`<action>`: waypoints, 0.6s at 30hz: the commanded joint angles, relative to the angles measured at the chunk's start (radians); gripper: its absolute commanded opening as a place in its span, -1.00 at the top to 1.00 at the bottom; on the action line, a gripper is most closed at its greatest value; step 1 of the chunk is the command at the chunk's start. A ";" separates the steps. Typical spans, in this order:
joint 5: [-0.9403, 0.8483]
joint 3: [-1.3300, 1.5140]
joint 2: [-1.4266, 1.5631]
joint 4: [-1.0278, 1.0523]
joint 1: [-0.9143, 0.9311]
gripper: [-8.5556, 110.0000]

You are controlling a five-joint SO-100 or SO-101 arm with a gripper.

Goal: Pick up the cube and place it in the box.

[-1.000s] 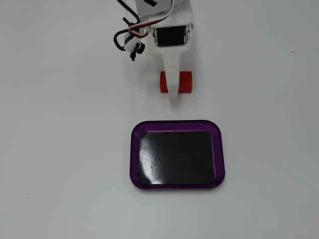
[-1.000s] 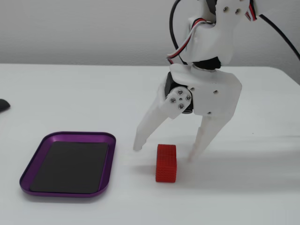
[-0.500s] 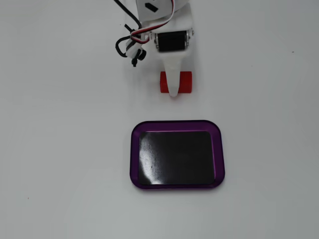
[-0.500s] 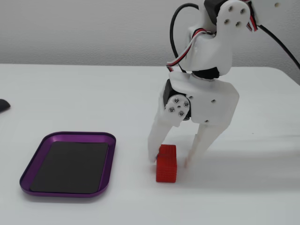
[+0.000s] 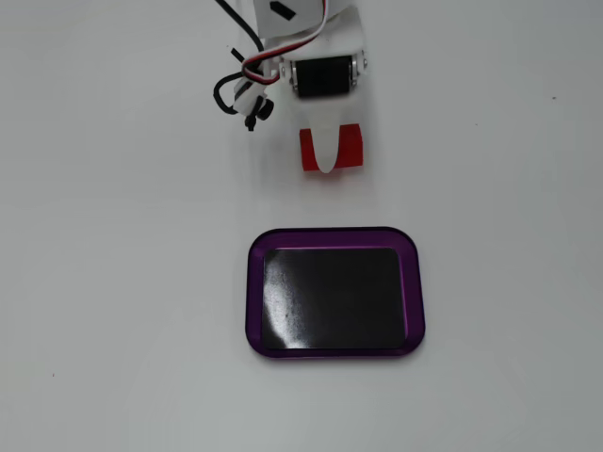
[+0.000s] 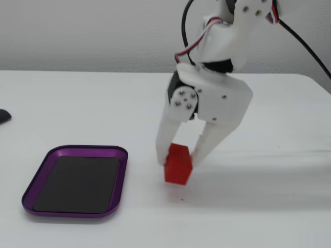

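In a fixed view from above, the cube [image 5: 330, 149] is held above the white table [image 5: 113, 282] just past the far edge of the box [image 5: 335, 291], apart from it, with bare table between them. A white finger [image 5: 325, 151] of the gripper [image 5: 326, 155] crosses the middle of the cube, so red shows on both sides of it; from here the second finger is hidden and the width of the opening cannot be read. The box sits flat, its purple rim framing a glossy black floor with nothing in it. In a fixed view from the side, the gripper [image 6: 178, 157] reaches down with its two white fingers [image 6: 166, 135] set on opposite sides of the cube [image 6: 178, 164], narrowed against it, while the cube's base is lifted off the table [image 6: 269, 206]. Here the box [image 6: 76, 179] lies to the left of the cube, well clear of the arm. A dark object [image 6: 4, 115] sits at the left edge, too cut off to identify.
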 commanded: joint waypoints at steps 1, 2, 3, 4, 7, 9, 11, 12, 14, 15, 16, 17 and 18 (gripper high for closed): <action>-0.011 -0.091 0.086 0.011 -0.003 0.86; -0.011 -0.101 0.098 0.002 -0.002 0.86; -0.011 -0.114 0.109 -0.003 -0.002 0.86; -0.011 -0.127 0.110 -0.006 -0.002 0.86; 0.000 -0.186 0.118 -0.067 0.002 0.86; 0.005 -0.209 0.101 -0.130 0.034 0.86; 0.005 -0.230 0.069 -0.183 0.067 0.86; 0.005 -0.247 0.044 -0.202 0.083 0.86; 0.006 -0.281 -0.018 -0.233 0.107 0.86; 0.006 -0.302 -0.052 -0.239 0.110 0.86; 0.006 -0.327 -0.091 -0.239 0.112 0.86; 0.006 -0.353 -0.127 -0.239 0.112 0.86; 0.008 -0.377 -0.164 -0.239 0.110 0.86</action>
